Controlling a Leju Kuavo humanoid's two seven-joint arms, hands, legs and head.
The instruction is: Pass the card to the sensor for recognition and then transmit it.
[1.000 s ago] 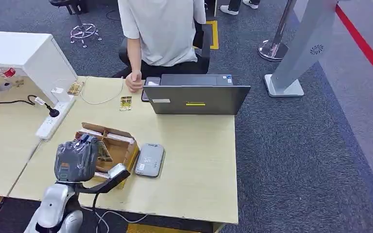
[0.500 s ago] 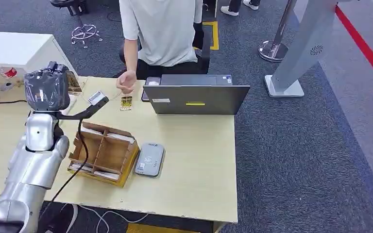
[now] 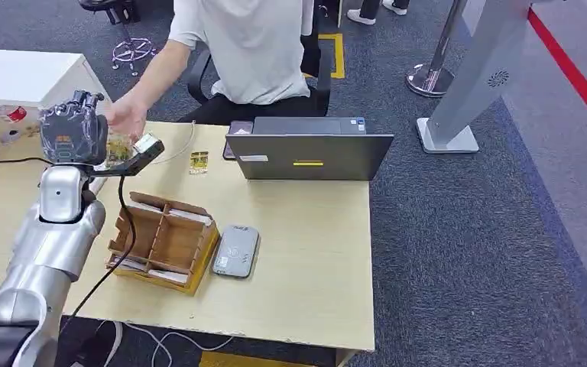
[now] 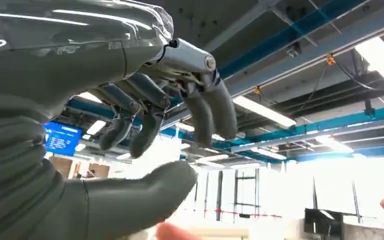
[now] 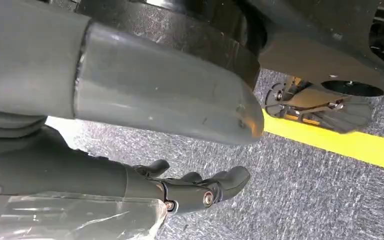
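Handover stage. The robot's silver left hand (image 3: 72, 136) is raised over the pale wooden table (image 3: 306, 252), its dark fingers (image 4: 200, 115) apart, offering a small patterned card (image 3: 119, 147) to a seated person's hand (image 3: 126, 118). The grey card sensor (image 3: 235, 251) lies beside the cardboard divider box (image 3: 164, 243). The right hand (image 5: 200, 187) hangs loosely curled, holding nothing.

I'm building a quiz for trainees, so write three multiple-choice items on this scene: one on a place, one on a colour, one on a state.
1. Where does the flat grey card reader lie?
A. beside the brown cardboard divider box
B. on the laptop
C. on the floor

2. What colour is the open laptop's lid?
A. white
B. red
C. dark grey

3. How is the seated person's hand?
A. resting on the laptop
B. stretched toward the robot's raised left hand
C. under the desk

Answers: 1 A, the reader sits just right of the box; 2 C, the lid faces the camera; 3 B, the arm reaches across the desk corner.
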